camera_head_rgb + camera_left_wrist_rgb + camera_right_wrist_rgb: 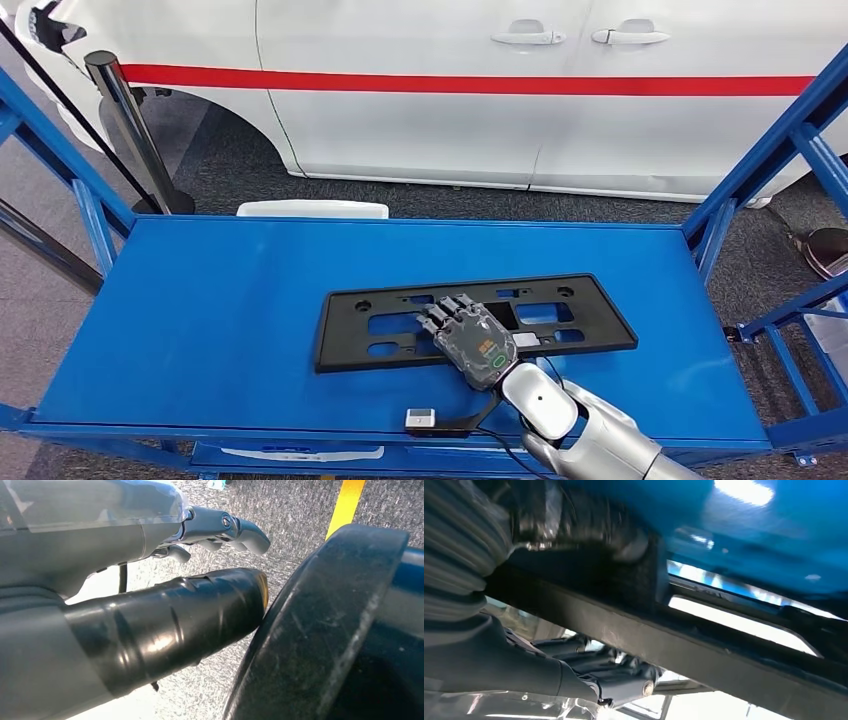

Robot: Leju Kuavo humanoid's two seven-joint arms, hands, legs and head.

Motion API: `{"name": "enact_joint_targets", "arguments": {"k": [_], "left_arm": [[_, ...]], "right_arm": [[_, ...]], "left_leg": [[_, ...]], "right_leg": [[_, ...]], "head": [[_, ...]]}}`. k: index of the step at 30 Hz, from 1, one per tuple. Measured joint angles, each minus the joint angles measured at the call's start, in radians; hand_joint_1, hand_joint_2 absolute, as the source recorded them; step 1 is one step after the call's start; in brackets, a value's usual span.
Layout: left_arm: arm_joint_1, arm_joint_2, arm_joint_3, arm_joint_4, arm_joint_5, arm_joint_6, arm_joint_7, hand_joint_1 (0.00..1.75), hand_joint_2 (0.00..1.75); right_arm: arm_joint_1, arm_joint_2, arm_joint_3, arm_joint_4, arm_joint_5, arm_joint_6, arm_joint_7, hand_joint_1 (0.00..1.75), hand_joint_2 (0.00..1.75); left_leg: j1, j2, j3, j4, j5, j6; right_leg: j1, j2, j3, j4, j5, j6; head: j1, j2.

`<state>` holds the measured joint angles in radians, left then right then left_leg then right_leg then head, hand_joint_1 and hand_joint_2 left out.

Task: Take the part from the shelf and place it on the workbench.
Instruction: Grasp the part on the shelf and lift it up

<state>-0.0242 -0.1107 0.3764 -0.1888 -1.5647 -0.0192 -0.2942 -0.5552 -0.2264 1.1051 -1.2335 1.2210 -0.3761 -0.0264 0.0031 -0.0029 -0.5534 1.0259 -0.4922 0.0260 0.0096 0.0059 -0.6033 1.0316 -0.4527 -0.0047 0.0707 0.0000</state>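
Observation:
The part (570,322) is a flat black plastic plate frame with cut-outs, lying on the blue shelf surface (220,320) a little right of centre. My right hand (470,342) reaches in from the front and rests over the part's near middle, fingers closed on its bar. In the right wrist view the part's black bar (704,645) runs between the thumb (589,525) and the fingers (624,677), so the hand grips it. The part's near edge is held up off the blue surface. My left hand (150,580) hangs over grey floor, fingers apart, holding nothing.
Blue frame posts stand at the shelf's left (90,215) and right (770,160) ends. A white car with a red stripe (500,100) is parked behind, with a black stanchion (125,120) at the left. A small white device (421,418) with a cable sits at the front edge.

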Motion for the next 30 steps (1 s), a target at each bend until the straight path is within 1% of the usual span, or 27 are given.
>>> {"name": "enact_joint_targets", "arguments": {"k": [5, 14, 18, 20, 22, 24, 27, 30], "left_arm": [[0.0, 0.0, -0.005, 0.0, -0.004, -0.001, -0.001, 0.0, 0.0], [0.0, 0.0, -0.006, 0.0, -0.004, -0.001, -0.001, 0.0, 0.0], [0.0, 0.0, -0.013, 0.0, -0.004, -0.004, -0.002, 0.0, 0.0], [0.0, 0.0, -0.014, 0.0, -0.004, -0.008, -0.007, 0.0, 0.0], [0.0, 0.0, -0.018, 0.0, -0.004, -0.013, -0.012, 0.0, 0.0], [0.0, 0.0, -0.024, 0.0, -0.004, -0.017, -0.014, 0.0, 0.0], [-0.001, 0.0, -0.031, 0.0, -0.004, -0.018, -0.014, 0.0, 0.0], [-0.001, 0.0, -0.032, 0.0, -0.004, -0.018, -0.014, 0.0, 0.0]], "right_arm": [[0.006, 0.011, -0.027, 0.009, 0.0, -0.034, -0.001, 1.75, 1.75], [0.014, 0.02, -0.044, 0.015, -0.001, -0.051, -0.009, 1.75, 1.75], [0.035, 0.025, -0.061, 0.015, 0.006, -0.117, -0.021, 1.75, 1.75], [0.053, 0.033, -0.078, 0.015, 0.014, -0.171, -0.023, 1.75, 1.75], [0.079, 0.051, -0.107, 0.015, 0.029, -0.242, -0.027, 1.75, 1.75], [0.117, 0.079, -0.154, 0.003, 0.07, -0.291, -0.048, 1.75, 1.75], [0.183, 0.122, -0.253, -0.044, 0.14, -0.305, -0.098, 1.75, 1.75], [0.214, 0.15, -0.314, -0.092, 0.169, -0.309, -0.116, 1.75, 1.75]], "left_leg": [[0.0, 0.0, 0.0, 0.0, 0.0, 0.0], [0.0, 0.0, 0.0, 0.0, 0.0, 0.0], [0.0, 0.0, 0.0, 0.0, 0.0, 0.0], [0.0, 0.0, 0.0, 0.0, 0.0, 0.0], [0.0, 0.0, 0.0, 0.0, 0.0, 0.0], [0.0, 0.0, 0.0, 0.0, 0.0, 0.0], [0.0, 0.0, -0.001, 0.0, 0.0, 0.0], [0.0, 0.0, -0.001, 0.0, 0.0, 0.0]], "right_leg": [[0.0, 0.0, 0.0, 0.0, 0.0, 0.0], [0.0, 0.0, 0.0, 0.0, 0.0, 0.0], [0.0, 0.0, 0.0, 0.0, 0.0, 0.0], [0.0, 0.0, 0.0, 0.0, 0.0, 0.0], [0.0, 0.0, 0.0, 0.0, 0.0, 0.0], [0.0, 0.0, 0.0, 0.0, 0.0, 0.0], [0.0, 0.0, -0.001, 0.0, -0.001, 0.0], [0.0, 0.0, -0.001, 0.0, -0.001, 0.0]], "head": [[0.0, 0.0], [0.0, 0.0], [0.0, 0.0], [0.0, 0.0], [0.0, 0.0], [0.0, 0.0], [0.0, 0.0], [0.0, 0.0]]}}
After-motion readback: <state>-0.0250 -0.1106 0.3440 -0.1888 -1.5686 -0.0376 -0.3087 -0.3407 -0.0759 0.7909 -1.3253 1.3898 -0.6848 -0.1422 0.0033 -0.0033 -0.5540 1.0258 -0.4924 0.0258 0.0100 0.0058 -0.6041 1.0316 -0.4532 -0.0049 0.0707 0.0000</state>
